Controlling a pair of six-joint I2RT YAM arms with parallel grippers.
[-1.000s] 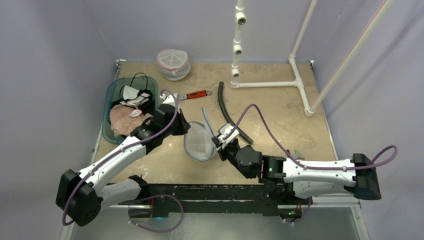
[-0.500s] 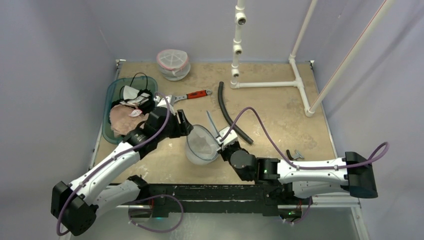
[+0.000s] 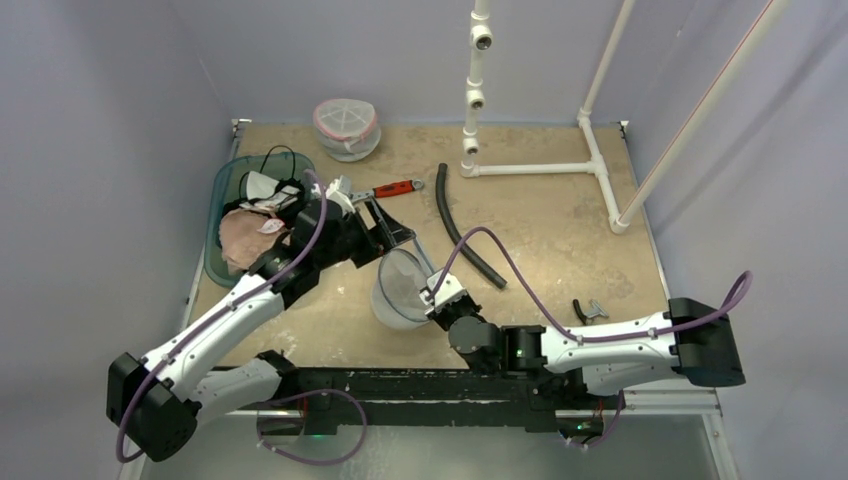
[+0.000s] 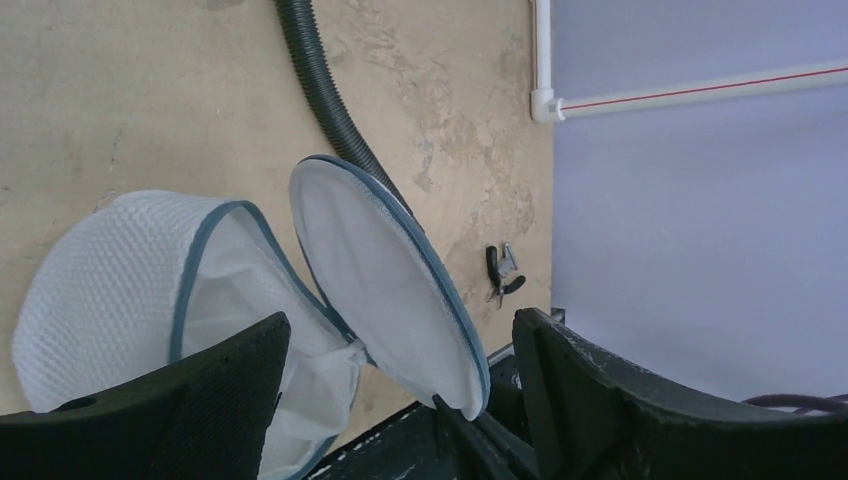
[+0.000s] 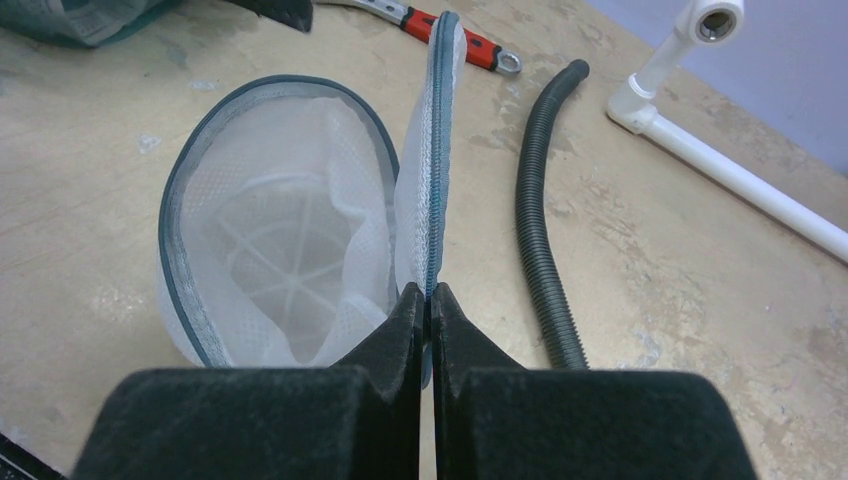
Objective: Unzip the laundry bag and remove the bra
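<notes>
On the bench (image 5: 700, 300) beside the black hose (image 5: 533, 230), the laundry bag (image 5: 270, 230) gapes unzipped, my right gripper (image 5: 429, 295) pinching its upright lid (image 5: 422, 200) while my left gripper (image 3: 388, 226), spread and empty, has moved in toward the lid's free edge, and no bra shows inside, so removal looks done.

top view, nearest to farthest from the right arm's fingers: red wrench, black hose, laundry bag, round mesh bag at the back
1. laundry bag, front centre, its flap pinched in the right fingers
2. black hose, just behind and to the right
3. red-handled wrench, farther back, left
4. round mesh bag, back edge, left
</notes>
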